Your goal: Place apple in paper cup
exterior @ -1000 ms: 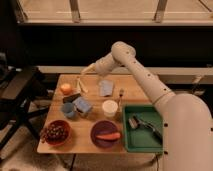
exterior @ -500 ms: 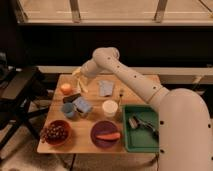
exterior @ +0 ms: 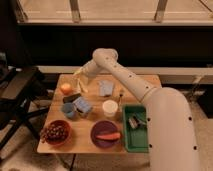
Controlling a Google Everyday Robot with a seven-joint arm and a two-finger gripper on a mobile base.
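A: Where is the end effector?
B: The robot's two-finger gripper (exterior: 81, 86) hangs over the far-left part of the light wooden table (exterior: 80, 142). Its jaws are spread wide and, as far as this dim view shows, hold nothing.
A: Target?
B: The small round orange-red apple (exterior: 65, 88) sits on the table just left of the gripper, apart from it. It is round, so no long axis to line up with.
A: Destination?
B: The short white paper cup (exterior: 109, 107) stands nearer and to the right, well apart from the apple.
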